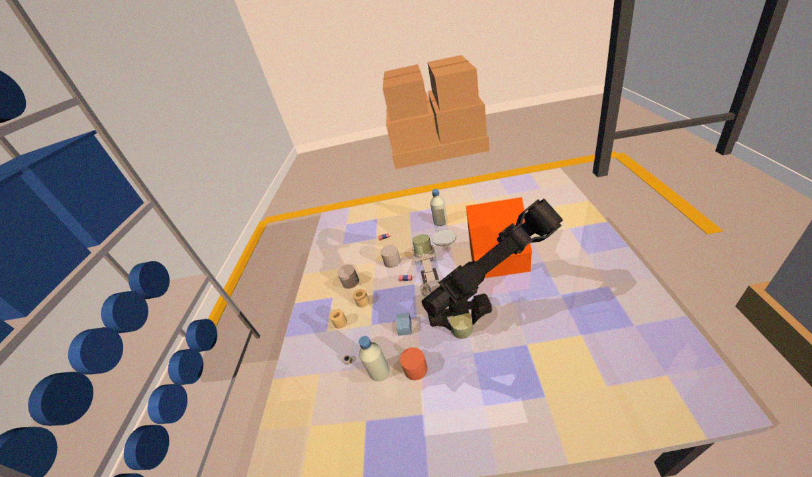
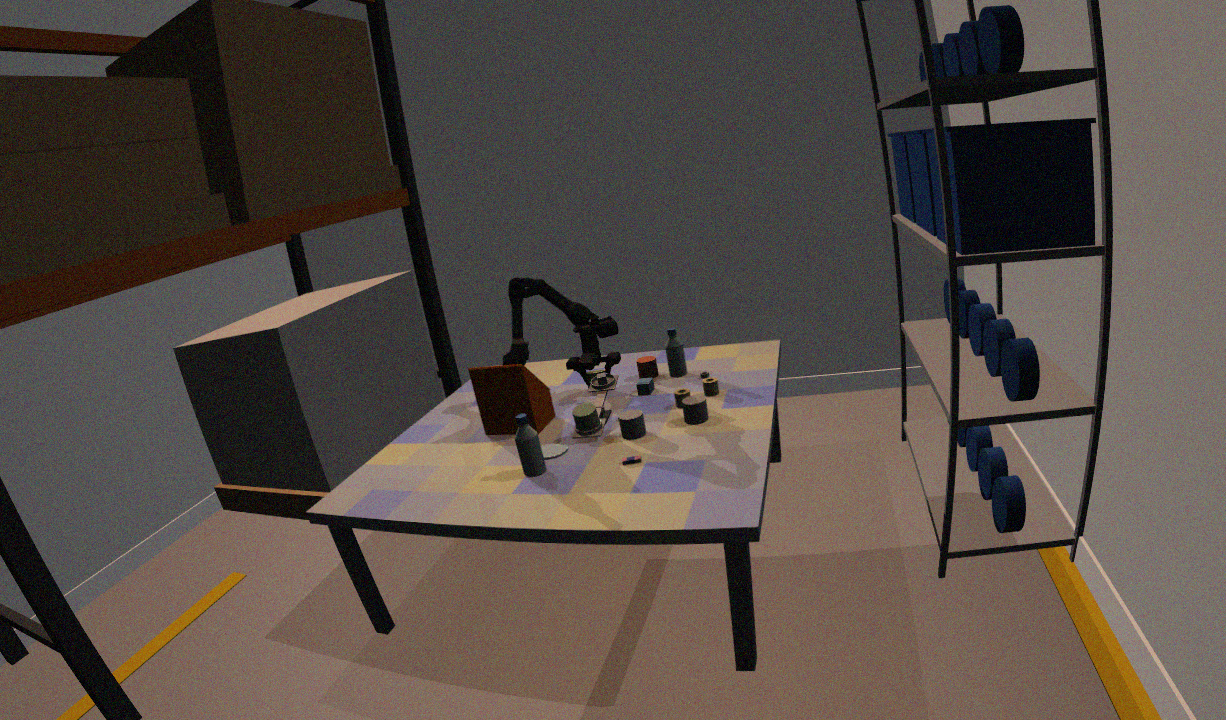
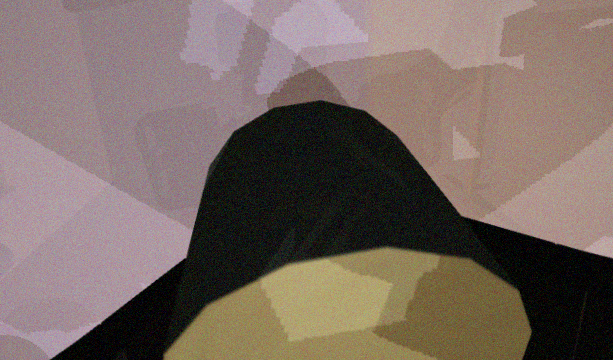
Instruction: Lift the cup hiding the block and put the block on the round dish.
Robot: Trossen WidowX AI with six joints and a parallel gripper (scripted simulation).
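Observation:
My gripper (image 1: 459, 318) (image 2: 593, 362) is shut on an olive-green cup (image 1: 461, 328) (image 3: 336, 300) and holds it a little above the table, in front of the small balance (image 1: 426, 270). In the wrist view the cup fills the lower middle and only bare table shows beyond it. The other olive cup (image 1: 421, 244) (image 2: 586, 417) stands upright on the balance's far end. The balance's near end (image 1: 425, 289) lies uncovered beside my wrist; the block there is too small to make out. The round pale dish (image 1: 444, 238) (image 2: 554, 450) lies just right of the standing cup.
An orange box (image 1: 497, 237) stands by the arm's base. Two bottles (image 1: 437, 209) (image 1: 373, 358), a red cylinder (image 1: 413, 363), a light blue cube (image 1: 403, 323), grey cylinders (image 1: 390, 255) (image 1: 348, 275) and small tan spools (image 1: 360, 297) stand left of the gripper.

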